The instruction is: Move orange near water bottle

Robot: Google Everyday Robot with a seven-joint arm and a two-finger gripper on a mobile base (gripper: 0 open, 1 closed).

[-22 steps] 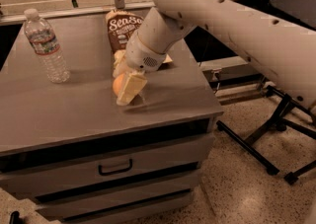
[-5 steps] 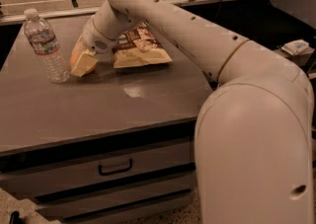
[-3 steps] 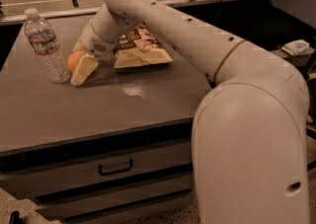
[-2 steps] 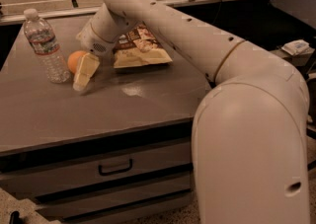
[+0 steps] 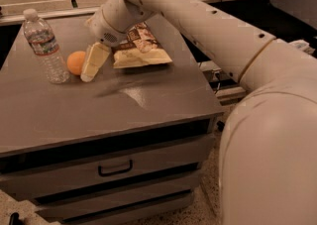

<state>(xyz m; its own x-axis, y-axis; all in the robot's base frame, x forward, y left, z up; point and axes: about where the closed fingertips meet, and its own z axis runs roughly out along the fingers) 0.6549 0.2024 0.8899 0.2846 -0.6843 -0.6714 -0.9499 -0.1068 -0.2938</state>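
The orange [image 5: 75, 62] rests on the grey cabinet top [image 5: 124, 100], just right of the water bottle [image 5: 46, 45] and almost touching it. The bottle stands upright at the back left, clear with a white cap and a label. My gripper [image 5: 85, 70] is low over the top, right beside the orange. One cream finger [image 5: 95, 59] shows, lying against the orange's right side. The orange sits free on the surface and the jaws stand open. The arm reaches in from the upper right.
A brown and white snack bag [image 5: 141, 50] lies flat just right of the gripper. The cabinet has drawers below with a dark handle [image 5: 115, 170]. The robot's white body [image 5: 272, 144] fills the right side. Metal rails run behind the cabinet.
The gripper carried the orange left to the bottle, let it go and rose a little. The orange now sits on the top beside the finger.
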